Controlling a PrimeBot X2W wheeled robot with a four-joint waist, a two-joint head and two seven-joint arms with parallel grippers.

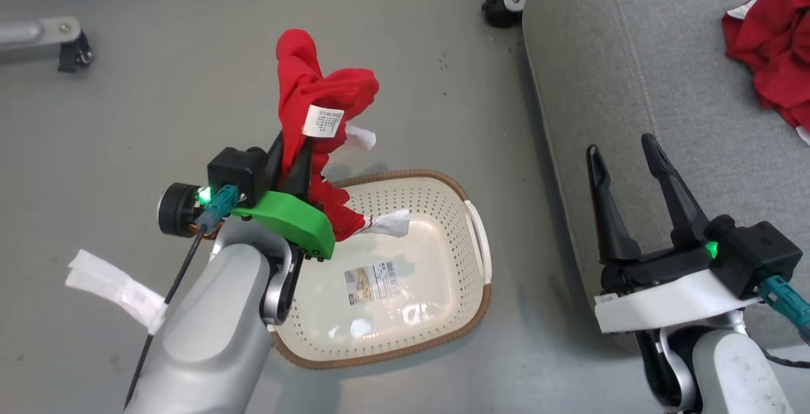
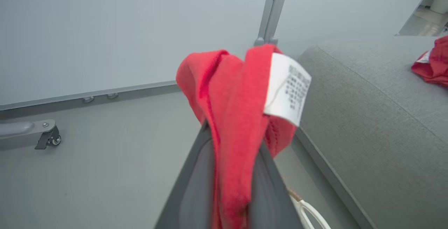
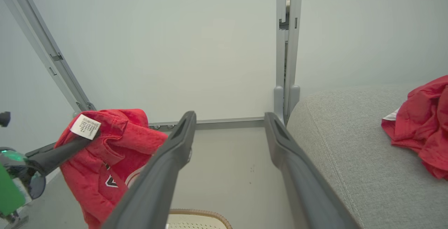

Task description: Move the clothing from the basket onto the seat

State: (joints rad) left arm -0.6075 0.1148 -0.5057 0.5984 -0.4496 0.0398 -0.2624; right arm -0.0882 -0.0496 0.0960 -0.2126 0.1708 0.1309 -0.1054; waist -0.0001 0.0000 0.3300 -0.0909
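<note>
**Grey seat is the final stop for the red piece**

Grey seat (image 1: 633,53) is on the robot's right, with one red garment (image 1: 769,47) lying on it, cut off by the frame edge. The basket (image 1: 436,256) on the floor looks empty apart from its sticker (image 1: 373,280), though the left forearm (image 1: 209,325) hides its near corner. The clothing (image 1: 304,85) hangs above the basket's far rim, clenched in the left fingers (image 2: 196,194), whose tips are buried in fabric. The right fingers (image 1: 671,192) are spread wide over the seat's edge, holding nothing. I'd call it mid-carry: next up, pass the piece to the right fingers and let go. The print on the white label (image 1: 323,121) is too small to read.
</note>
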